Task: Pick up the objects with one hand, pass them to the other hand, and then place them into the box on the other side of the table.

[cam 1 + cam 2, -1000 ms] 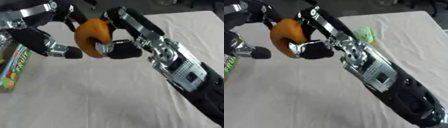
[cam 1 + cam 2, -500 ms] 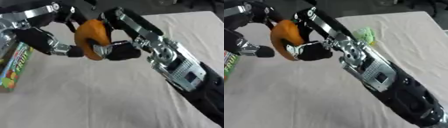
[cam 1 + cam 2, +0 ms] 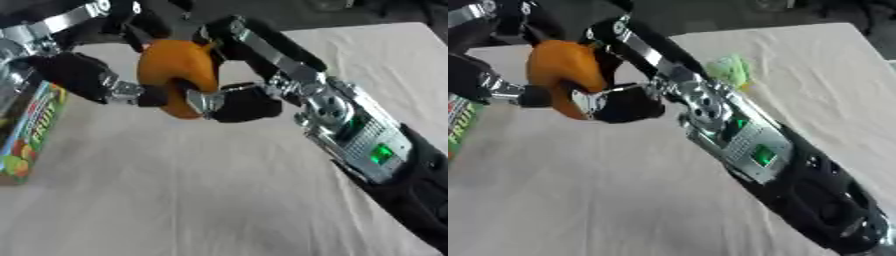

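Note:
An orange rounded object [image 3: 175, 70] hangs above the white cloth at upper left, held between both hands. My right hand [image 3: 245, 102] reaches in from the lower right; its thumb and fingers curl round the object's right and lower side. From the upper left comes my left hand [image 3: 79, 75], with one finger pressed to the object's lower left and more of the hand over its top. The back of the object is hidden by the fingers.
A colourful carton [image 3: 31, 132] printed with fruit lies at the table's left edge, below the left hand. A small green thing [image 3: 730, 67] lies behind the right forearm. White cloth [image 3: 175, 200] covers the table in front.
The left hand's finger has closed in from the left and now touches the orange object. The object and right hand have barely shifted.

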Controlling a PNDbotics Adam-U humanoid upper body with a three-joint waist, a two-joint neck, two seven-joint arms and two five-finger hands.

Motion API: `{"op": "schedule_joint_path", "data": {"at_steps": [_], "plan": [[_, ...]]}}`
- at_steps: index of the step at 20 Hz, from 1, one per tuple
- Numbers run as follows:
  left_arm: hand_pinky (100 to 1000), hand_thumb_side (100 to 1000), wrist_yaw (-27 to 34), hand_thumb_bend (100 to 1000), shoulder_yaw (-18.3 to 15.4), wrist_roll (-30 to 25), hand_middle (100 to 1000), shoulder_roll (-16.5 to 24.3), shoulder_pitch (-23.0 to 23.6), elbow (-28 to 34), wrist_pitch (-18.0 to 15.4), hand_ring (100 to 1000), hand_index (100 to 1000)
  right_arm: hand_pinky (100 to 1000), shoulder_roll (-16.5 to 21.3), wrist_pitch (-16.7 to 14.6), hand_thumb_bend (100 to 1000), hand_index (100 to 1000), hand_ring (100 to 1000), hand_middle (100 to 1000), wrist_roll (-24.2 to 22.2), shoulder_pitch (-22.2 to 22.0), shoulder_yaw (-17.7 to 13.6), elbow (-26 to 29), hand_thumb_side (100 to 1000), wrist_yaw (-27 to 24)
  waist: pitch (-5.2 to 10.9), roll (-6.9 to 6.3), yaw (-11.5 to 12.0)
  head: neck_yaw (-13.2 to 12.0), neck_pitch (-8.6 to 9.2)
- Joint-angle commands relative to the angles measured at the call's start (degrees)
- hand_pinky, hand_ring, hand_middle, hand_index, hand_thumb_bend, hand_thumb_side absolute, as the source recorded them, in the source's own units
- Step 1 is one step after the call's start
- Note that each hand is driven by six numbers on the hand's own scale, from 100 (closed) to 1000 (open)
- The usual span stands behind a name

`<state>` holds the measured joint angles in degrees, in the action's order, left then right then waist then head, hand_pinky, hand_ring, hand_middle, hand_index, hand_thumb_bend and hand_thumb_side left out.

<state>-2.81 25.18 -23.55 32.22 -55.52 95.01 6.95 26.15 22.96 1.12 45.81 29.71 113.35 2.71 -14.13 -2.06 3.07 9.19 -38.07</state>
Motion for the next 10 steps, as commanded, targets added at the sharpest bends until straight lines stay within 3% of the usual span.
{"op": "schedule_joint_path", "data": {"at_steps": [1,7,10], "plan": [[706,416,-0.20,767,-0.93,-0.14,700,1.36,-0.67,0.92,-0.41,801,763,596,1.01,-0.38,100,509,380,286,0.07,0.69,-0.72,1.24,100,-0.28,1.34,0.04,-0.03,0.11,0.80],[680,422,2.08,699,-0.14,-3.97,649,0.69,-0.91,0.73,-1.26,774,737,593,0.92,-0.39,100,508,379,286,0.42,0.69,-0.81,1.24,100,-0.25,1.30,0.15,-0.07,-0.03,0.69],[687,444,2.64,709,0.14,-5.87,687,0.39,-1.10,0.45,-1.22,782,758,593,0.92,-0.44,100,508,378,285,0.55,0.73,-0.77,1.24,100,-0.31,1.29,0.15,-0.03,-0.17,0.73]]}}
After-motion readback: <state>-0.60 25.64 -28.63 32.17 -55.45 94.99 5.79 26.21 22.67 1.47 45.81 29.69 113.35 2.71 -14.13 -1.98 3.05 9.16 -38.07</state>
